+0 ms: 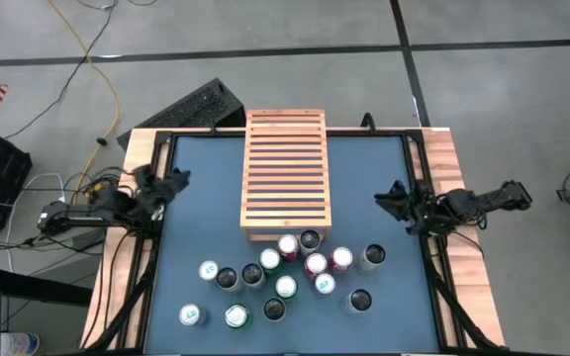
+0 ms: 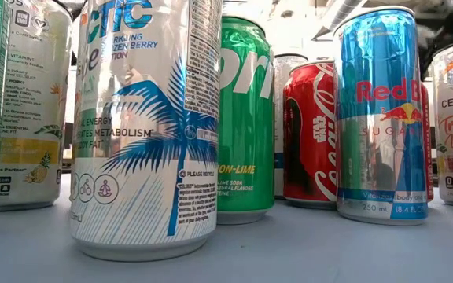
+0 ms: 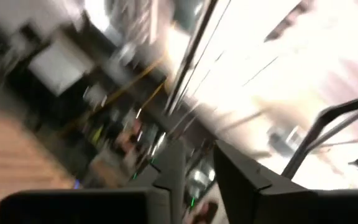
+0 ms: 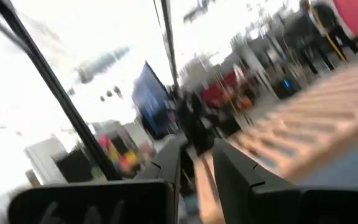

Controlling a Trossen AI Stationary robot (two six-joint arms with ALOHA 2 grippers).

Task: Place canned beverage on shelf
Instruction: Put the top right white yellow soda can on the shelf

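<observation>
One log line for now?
shelf: empty | cans: on table | left gripper: table's left edge, moving | right gripper: right edge, moving

blue table (image 1: 196,208), shelf (image 1: 285,176), cans (image 1: 285,287)

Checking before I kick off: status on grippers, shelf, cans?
Left gripper at left table edge, right gripper at right edge, both empty. Shelf bare. Cans clustered just in front of it, none picked.
</observation>
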